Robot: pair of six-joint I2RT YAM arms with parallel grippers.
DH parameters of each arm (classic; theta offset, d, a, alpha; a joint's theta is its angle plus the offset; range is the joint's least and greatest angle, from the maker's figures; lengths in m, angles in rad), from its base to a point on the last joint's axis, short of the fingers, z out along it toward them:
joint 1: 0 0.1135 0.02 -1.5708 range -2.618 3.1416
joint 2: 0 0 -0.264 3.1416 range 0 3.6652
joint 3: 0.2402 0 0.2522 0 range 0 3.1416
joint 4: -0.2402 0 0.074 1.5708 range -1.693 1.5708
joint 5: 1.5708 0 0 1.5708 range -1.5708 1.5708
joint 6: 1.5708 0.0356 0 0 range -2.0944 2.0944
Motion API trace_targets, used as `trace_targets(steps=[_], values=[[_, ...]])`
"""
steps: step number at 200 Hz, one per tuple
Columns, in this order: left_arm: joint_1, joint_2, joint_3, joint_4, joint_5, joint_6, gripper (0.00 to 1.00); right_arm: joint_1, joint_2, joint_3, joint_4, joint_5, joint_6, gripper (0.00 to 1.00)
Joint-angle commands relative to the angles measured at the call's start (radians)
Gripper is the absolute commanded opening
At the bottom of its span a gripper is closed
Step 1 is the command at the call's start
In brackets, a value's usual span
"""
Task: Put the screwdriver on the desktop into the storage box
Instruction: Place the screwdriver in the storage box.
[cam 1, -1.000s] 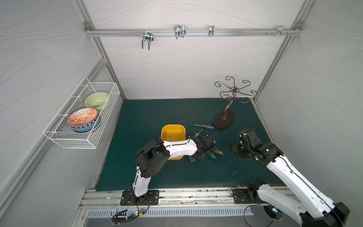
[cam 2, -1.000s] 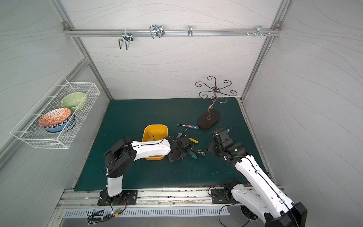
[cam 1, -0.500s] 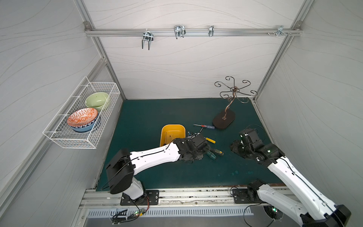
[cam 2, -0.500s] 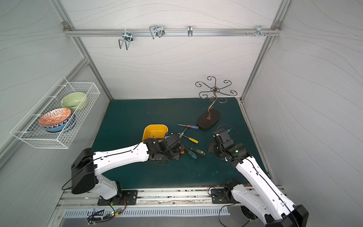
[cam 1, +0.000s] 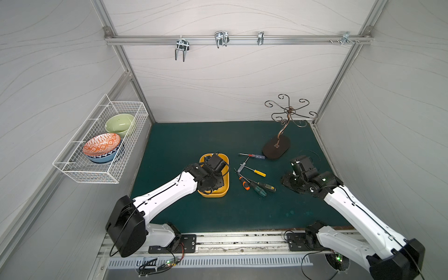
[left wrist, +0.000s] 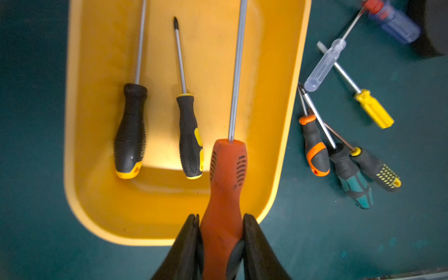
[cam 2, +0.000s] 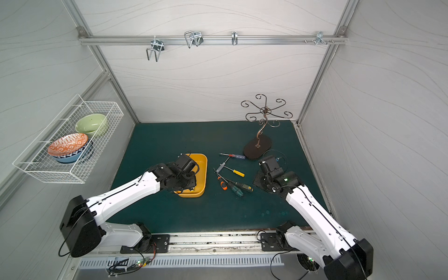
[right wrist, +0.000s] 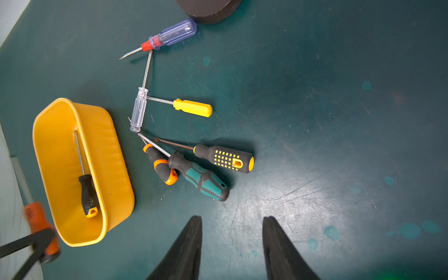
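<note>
Screwdriver point(left wrist: 229, 164) — butt hidden — clamped in left end effector point(left wrist: 220, 217); right end effector point(right wrist: 232, 218) parted.

A white wire basket point(cam 1: 92, 175) hangs on the left wall. It holds a pale green ceramic bowl point(cam 1: 120, 123) at its far end and, nearer, an orange-and-white patterned bowl point(cam 1: 101, 144) nested in a light blue bowl point(cam 1: 103, 158). At back right, a bronze wire scroll stand point(cam 1: 288, 111) rises from a dark oval base point(cam 1: 276, 146). An aluminium rail point(cam 1: 303, 40) crosses the back wall, carrying bright metal hooks point(cam 1: 180, 48).
</note>
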Motion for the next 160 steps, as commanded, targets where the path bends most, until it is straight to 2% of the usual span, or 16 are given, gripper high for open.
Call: trace_targets(steps=[1,29,42,81,94,133,160], values=[[0.009,0.081,0.056,0.068,0.08,0.067,0.0,-0.004,0.011,0.032,0.013,0.0,0.0,0.44],[0.012,0.177,0.06,0.078,0.091,0.056,0.0,0.001,0.028,0.033,0.016,0.003,0.006,0.44],[0.012,0.201,0.054,0.084,0.09,0.053,0.04,0.003,0.037,0.036,0.013,0.008,0.008,0.44],[0.013,0.201,0.032,0.121,0.074,0.056,0.4,0.01,0.077,0.044,0.021,0.003,0.002,0.49],[0.012,0.196,0.033,0.123,0.064,0.059,0.46,0.015,0.095,0.054,0.019,-0.002,-0.005,0.51],[0.014,0.14,0.031,0.106,0.003,0.049,0.48,0.043,0.134,0.092,0.004,0.013,-0.033,0.52],[0.015,0.017,0.02,0.086,-0.104,0.027,0.48,0.086,0.184,0.141,0.011,-0.012,-0.099,0.52]])
